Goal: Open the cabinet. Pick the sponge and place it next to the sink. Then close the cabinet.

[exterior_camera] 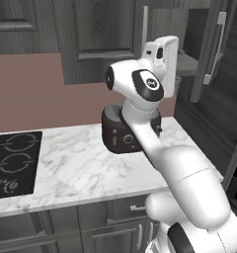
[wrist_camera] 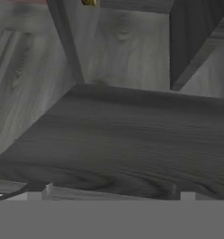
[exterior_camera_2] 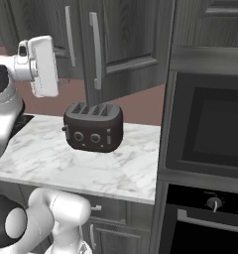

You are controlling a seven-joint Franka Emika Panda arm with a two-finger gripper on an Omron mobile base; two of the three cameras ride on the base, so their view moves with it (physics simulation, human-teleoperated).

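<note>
Standing wide and holding nothing, the pincer (wrist_camera: 113, 195) points into the open cabinet (exterior_camera: 98, 42) over its bare grey shelf (wrist_camera: 132, 135), the sponge (wrist_camera: 89, 3) a yellowish scrap at the hand view's top edge, above the toaster (exterior_camera_2: 93, 127).

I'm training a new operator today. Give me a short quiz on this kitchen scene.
1. True or false: a door of the cabinet stands open.
2. What sits on the marble counter below it? A) kettle B) toaster C) pot
3. Fill in: inside the cabinet, the jaws are ___ and hold nothing.
Key: 1 true; 2 B; 3 open.
</note>
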